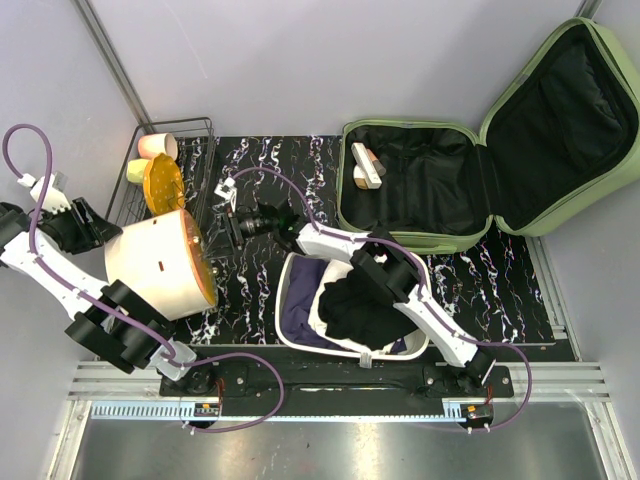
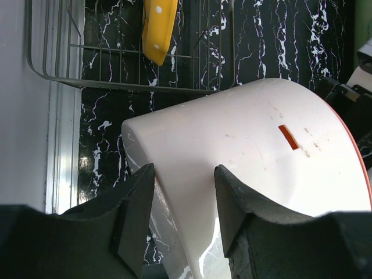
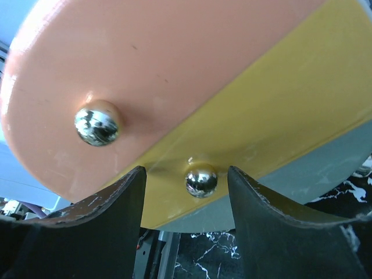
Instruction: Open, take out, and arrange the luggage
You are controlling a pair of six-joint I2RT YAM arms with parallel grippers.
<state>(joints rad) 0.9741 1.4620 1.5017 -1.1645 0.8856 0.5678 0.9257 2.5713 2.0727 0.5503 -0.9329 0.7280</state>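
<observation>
No writing, label, brand or number can be read anywhere. The small orange mark (image 2: 288, 137) on the white tub (image 2: 244, 186), just ahead of the left hand (image 2: 185, 174), is only a plain bar.

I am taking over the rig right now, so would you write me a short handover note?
Left gripper: fingers straddle the round container's white wall; firm grip unconfirmed.
Right gripper: open, at the container's peach and yellow studded end.
Luggage: open at the far right, small items inside.
White bin: near centre, holding dark clothes.
Done: luggage opened; container is outside it.
Left: place the container, take out the small items, arrange.
</observation>
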